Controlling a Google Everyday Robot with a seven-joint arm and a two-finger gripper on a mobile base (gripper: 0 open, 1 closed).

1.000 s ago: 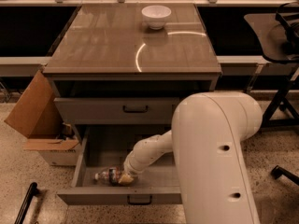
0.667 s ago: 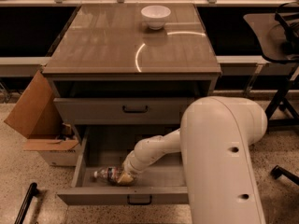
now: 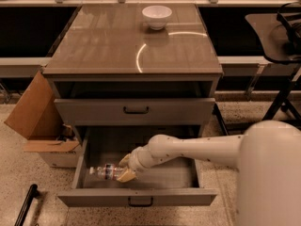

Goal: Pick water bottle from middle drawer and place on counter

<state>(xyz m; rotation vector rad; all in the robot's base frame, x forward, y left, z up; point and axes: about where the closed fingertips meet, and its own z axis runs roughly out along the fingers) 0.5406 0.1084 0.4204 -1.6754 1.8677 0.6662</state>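
— Camera view, end effector (image 3: 121,169): where?
— Down inside the open middle drawer (image 3: 178,197), low over its floor, at the tip of the white arm (image 3: 197,147) stretched in from the right.
— Apart or together?
— Clamped on the water bottle (image 3: 106,172), tan fingers (image 3: 127,175) on either side of its base end.
— And the bottle itself?
— Held on its side just above the drawer floor, base in the end effector, white cap pointing away from it toward the left drawer wall. Near the drawer front; dark handle (image 3: 140,202) just below the end effector.
— The desk (image 3: 108,46)?
— Well above and beyond the end effector, glossy, with a curved glare. White bowl (image 3: 156,17) near its far edge.
— Anything else?
— Shut upper drawer front (image 3: 136,111) between desk and end effector. Cardboard box (image 3: 33,112) on the floor, off to the cap side, outside the drawer.
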